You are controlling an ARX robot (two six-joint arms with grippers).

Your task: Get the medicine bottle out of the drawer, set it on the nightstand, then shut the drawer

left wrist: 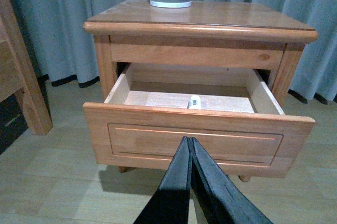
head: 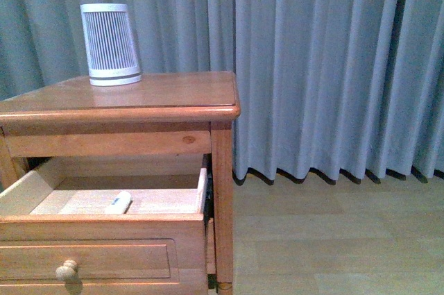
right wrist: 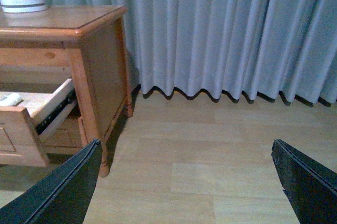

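Since the drawer [left wrist: 195, 137] stands pulled out, the medicine bottle [left wrist: 194, 101] lies exposed at six o'clock on its floor; left gripper [left wrist: 190, 145] pinched together, right gripper [right wrist: 185, 147] spread wide.

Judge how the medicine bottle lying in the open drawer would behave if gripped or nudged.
The medicine bottle lies on its side in the drawer, so a nudge would probably roll it. It looks small and likely light. Its smooth white surface may slip.
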